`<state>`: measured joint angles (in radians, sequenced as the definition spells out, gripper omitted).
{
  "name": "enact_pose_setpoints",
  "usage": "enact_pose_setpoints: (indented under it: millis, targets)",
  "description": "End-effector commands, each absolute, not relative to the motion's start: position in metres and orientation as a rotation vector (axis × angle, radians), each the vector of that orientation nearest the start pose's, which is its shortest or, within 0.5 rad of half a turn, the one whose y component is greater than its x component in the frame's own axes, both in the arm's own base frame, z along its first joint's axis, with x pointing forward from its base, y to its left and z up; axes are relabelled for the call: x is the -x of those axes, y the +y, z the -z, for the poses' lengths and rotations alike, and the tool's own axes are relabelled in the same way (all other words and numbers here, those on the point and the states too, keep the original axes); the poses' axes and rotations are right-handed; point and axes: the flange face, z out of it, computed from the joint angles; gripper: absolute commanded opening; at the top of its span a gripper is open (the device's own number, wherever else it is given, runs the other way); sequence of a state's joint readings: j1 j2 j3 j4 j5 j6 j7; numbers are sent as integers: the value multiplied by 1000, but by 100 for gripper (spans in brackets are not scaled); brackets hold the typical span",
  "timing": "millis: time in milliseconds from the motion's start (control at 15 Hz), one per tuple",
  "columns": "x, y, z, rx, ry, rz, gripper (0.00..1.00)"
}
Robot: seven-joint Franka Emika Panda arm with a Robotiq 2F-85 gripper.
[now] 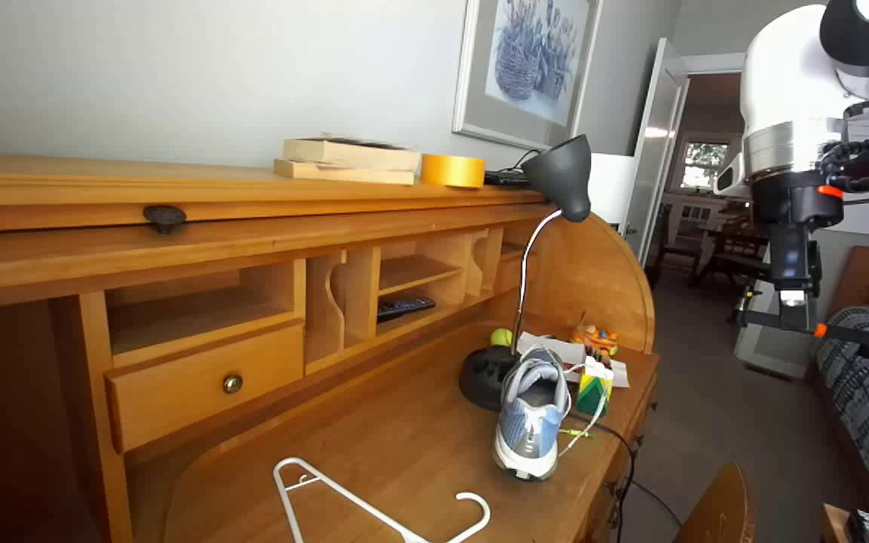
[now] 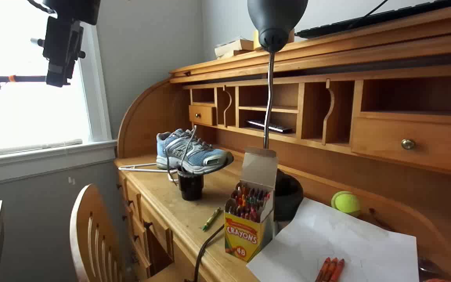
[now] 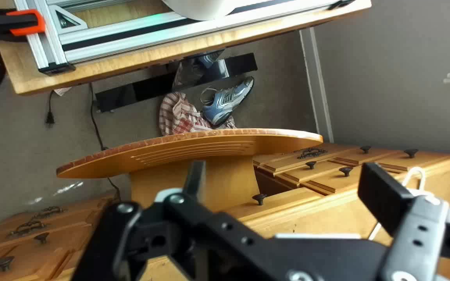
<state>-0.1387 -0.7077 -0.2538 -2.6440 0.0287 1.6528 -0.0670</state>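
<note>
High off the front of the desk (image 1: pixel 374 430), your gripper (image 3: pixel 287 183) hangs with fingers (image 3: pixel 385 197) spread wide and only air between them. You're touching nothing. Nearest thing under you: the wooden chair (image 3: pixel 233 150); wrist view has its curved back below and beyond the gap.

Both exterior views put you well apart from everything on the desk. White hanger (image 1: pixel 365 507) lies flat on the near side in an exterior view, hook to the right. Wrist view catches part of it behind the finger at right, well below, no contact. Blue-and-gray shoe (image 1: pixel 531 426) sits right of the hanger and farther back, heel toward that camera. Its toe end is raised over a black cup (image 2: pixel 191 187) in an exterior view; you can't confirm whether it rests on the rim.

Black lamp (image 1: pixel 564 173): base partly behind the shoe, thin neck up to the shade. Crayon box (image 2: pixel 241 239) is near in an exterior view, lid up, full of crayons (image 2: pixel 249 199). Green crayon (image 2: pixel 212 218) lies just left of it. Paper (image 2: pixel 366 235) spreads to the box's right, three orange-red crayons (image 2: pixel 329 270) on top; tennis ball (image 2: pixel 346 203) at its far edge. Remote (image 1: pixel 404 306) is in the lower middle cubby (image 1: pixel 446 292).

Past the chair in your wrist view: second shoe (image 3: pixel 229 99) on the floor (image 3: pixel 283 89), beside a checked cloth (image 3: pixel 180 113), wooden bench (image 3: pixel 190 45) farther over.
</note>
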Motion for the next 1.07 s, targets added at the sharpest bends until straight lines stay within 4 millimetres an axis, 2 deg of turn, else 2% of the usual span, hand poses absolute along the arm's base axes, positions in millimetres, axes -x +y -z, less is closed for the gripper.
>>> enact_pose_setpoints:
  millis: [0,600,667,867,1000]
  targets:
    - [-281,-112,-434,2849,355,-372,100]
    - [-281,-112,-434,2849,355,-372,100]
    - [-282,-117,-433,2867,407,-362,100]
    - [-297,-135,-434,2917,542,-160,100]
    - [-316,-147,-427,2931,608,-34,100]
